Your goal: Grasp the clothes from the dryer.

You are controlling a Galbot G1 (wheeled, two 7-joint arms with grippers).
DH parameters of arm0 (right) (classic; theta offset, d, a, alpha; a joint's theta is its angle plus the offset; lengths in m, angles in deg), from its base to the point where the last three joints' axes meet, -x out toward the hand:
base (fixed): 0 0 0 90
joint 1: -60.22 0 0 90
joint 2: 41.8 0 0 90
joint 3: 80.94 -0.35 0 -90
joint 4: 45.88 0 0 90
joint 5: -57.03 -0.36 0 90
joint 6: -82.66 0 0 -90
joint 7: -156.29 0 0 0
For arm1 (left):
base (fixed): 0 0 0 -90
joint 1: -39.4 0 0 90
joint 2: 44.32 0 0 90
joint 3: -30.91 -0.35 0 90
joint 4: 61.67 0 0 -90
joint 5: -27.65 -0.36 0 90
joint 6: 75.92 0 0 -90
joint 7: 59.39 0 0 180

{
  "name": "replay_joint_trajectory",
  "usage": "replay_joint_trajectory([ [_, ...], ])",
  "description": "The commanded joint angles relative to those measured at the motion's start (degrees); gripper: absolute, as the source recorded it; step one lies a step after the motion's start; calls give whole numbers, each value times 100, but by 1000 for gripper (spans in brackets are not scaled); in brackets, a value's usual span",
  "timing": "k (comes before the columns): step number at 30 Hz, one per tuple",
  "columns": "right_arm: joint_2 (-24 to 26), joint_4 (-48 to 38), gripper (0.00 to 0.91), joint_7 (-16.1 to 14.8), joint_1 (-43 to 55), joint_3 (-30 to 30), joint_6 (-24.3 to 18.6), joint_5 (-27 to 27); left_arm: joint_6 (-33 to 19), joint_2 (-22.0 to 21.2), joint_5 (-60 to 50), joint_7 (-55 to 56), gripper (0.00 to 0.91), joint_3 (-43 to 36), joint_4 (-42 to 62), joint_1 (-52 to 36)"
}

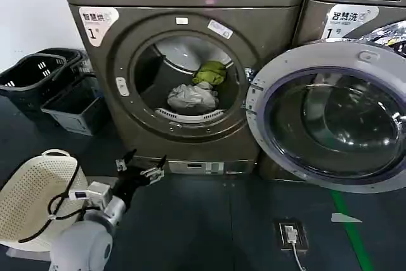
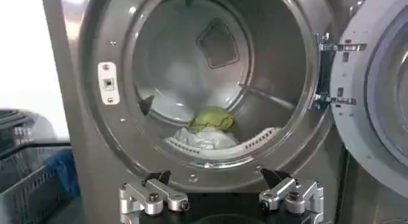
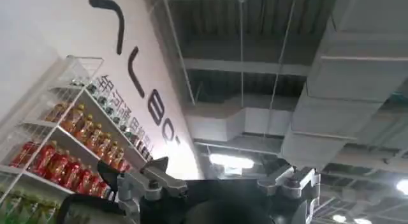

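Dryer (image 1: 184, 80) carries a white sticker (image 1: 98, 22) at its upper-left front corner w/ Chinese chars 智慧烘 and a big "1" — a few smaller labels near the porthole are too small to read. Neighbouring machine (image 1: 355, 11) has a similar white sticker (image 1: 349, 20) reading 智慧洗 w/ "1" under it. In the right wrist view, a white wall (image 3: 64, 34) shows large dark letters, partly cut off, approx. "LBO" — plus a row of smaller Chinese chars below, not legible; bottle labels on the shelf (image 3: 70, 149) can't be read.
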Motion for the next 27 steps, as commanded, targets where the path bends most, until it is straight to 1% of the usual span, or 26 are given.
replay_joint_trajectory([
  [1, 19, -12, 907, 36, -6, -13, 10, 116, -4, -5, -4, 0, 907, 1, -24, 10],
  [6, 31, -59, 907, 14, -10, -46, -47, 112, -8, -1, -9, 0, 907, 0, -21, 25],
  [14, 60, -128, 907, 96, -22, -106, -173, -11, -13, 25, -23, 0, 907, 8, -37, 41],
  [17, 87, -189, 907, 137, -21, -104, -184, -56, 9, 19, -77, -9, 907, 2, -31, 42],
  [27, 117, -226, 907, 112, -62, -138, -200, -109, -51, 33, -98, -15, 907, -29, -57, 67],
])
